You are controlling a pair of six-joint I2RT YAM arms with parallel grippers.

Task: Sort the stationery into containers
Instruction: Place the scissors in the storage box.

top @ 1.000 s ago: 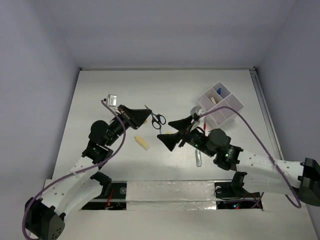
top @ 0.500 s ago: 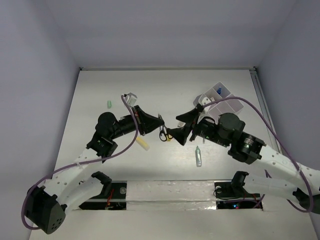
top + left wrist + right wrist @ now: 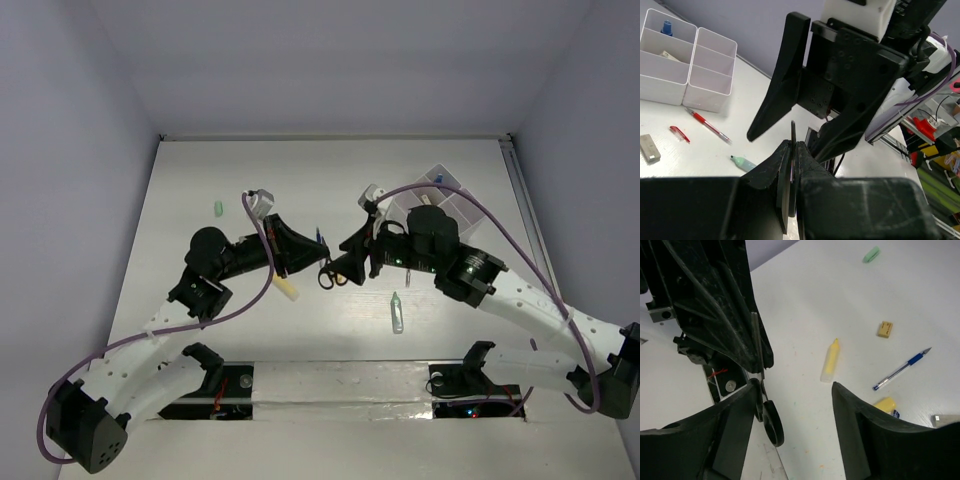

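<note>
From above: the left gripper (image 3: 310, 252), shut on the blades of the black-handled scissors (image 3: 331, 273), holds them over mid-table. The right gripper (image 3: 347, 266) faces it, jaws apart at the handles. The white tray (image 3: 466, 208) sits behind the right arm.

Left wrist: the fingers pinch the thin blade. A red pen (image 3: 707, 125) lies beyond.

Right wrist: the handles sit between the open fingers, nearer one.

This looks like a handover. Next, the right jaws should close on the handles before the left lets go.
</note>
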